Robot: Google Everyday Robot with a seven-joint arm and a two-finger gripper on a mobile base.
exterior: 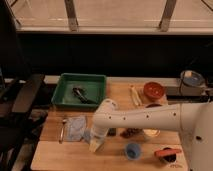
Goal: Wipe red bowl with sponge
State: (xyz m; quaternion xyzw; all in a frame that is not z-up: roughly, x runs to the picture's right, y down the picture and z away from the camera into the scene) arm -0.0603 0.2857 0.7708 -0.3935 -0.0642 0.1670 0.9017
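The red bowl (154, 90) stands at the back right of the wooden table, small, round and upright. My white arm reaches in from the right, bends at the table's middle and points down. The gripper (95, 143) is low over the front left of the table, far left of the bowl and in front of it. A small pale blue block, seemingly the sponge (88, 135), sits right at the gripper's tip. I cannot tell whether it is held.
A green tray (100, 80) holding dark utensils stands at the back left. A pale-blue cloth (76, 126) and a fork (62, 129) lie left of the gripper. A blue cup (132, 150), a white cup (150, 132), a purple dish (153, 105) and a red-black object (167, 152) are on the right.
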